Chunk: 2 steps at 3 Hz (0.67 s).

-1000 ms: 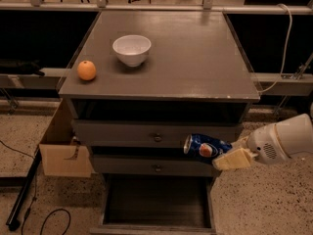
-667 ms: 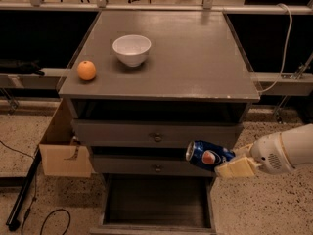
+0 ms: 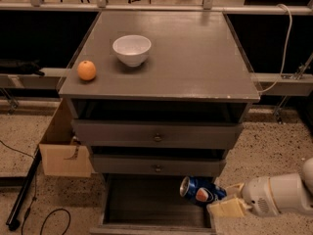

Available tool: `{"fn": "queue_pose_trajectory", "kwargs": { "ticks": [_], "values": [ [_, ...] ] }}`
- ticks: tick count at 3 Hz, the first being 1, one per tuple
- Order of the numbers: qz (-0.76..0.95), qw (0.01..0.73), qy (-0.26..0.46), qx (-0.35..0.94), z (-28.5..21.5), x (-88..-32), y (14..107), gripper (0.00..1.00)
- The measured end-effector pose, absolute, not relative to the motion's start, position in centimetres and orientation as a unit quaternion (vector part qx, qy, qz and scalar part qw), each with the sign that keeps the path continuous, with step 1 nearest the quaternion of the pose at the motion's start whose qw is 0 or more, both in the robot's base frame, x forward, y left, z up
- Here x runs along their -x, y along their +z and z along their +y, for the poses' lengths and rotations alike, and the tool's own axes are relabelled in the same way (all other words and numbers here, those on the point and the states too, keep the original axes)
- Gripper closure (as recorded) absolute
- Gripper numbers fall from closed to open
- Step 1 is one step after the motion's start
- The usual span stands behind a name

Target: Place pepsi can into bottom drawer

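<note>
Sideways, pepsi can in tool, over bottom drawer

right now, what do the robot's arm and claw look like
The claw, at lower right around the pepsi can, has pale tan, blocky fingers. Behind it is a smooth, rounded white arm segment. No cables show.

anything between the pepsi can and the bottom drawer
Nothing, per the camera view: the claw at lower right holds the pepsi can above the bare bottom drawer.
</note>
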<state>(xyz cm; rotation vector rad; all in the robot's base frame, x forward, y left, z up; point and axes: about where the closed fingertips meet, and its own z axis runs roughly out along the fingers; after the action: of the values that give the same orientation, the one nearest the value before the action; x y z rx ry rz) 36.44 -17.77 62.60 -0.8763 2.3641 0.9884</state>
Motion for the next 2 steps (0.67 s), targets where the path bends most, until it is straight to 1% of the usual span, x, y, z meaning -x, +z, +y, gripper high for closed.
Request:
{"fn": "queue_pose_trajectory", "kwargs": {
  "ticks": [2],
  "values": [
    [0.864, 0.196, 0.345, 0.308, -15.2, -37.1, 52.4, 1.00]
  ]
}}
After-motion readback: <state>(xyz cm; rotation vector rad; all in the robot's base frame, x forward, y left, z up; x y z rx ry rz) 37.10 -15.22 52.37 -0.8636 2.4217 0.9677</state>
